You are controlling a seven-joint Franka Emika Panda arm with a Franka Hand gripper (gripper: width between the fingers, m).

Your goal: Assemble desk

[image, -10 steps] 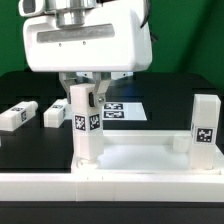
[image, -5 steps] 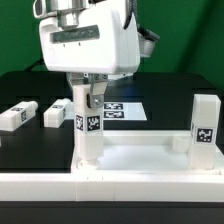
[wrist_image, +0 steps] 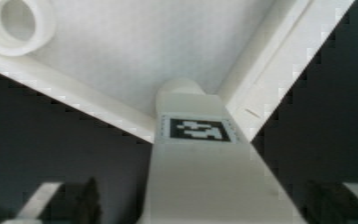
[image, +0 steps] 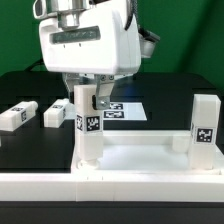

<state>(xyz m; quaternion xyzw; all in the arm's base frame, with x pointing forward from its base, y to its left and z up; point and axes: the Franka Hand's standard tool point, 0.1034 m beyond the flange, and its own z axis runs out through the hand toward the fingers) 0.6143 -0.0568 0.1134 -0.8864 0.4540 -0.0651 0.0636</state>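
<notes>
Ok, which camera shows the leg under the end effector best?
The exterior view: the leg stands upright at a corner of the desk top, almost all visible. The wrist view shows only its tagged face, foreshortened from above.

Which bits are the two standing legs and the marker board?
Middle standing leg (image: pixel 87 142): exterior view, lower shaft.
Standing leg at the exterior view's right (image: pixel 205 132): exterior view, tagged face.
Marker board (image: pixel 128 110): exterior view, printed top.

Prob. a robotics lab bench: black table (image: pixel 30 88) w/ tag-printed marker board (image: pixel 128 112) on it, plain green backdrop (image: pixel 195 40) behind the table.
</notes>
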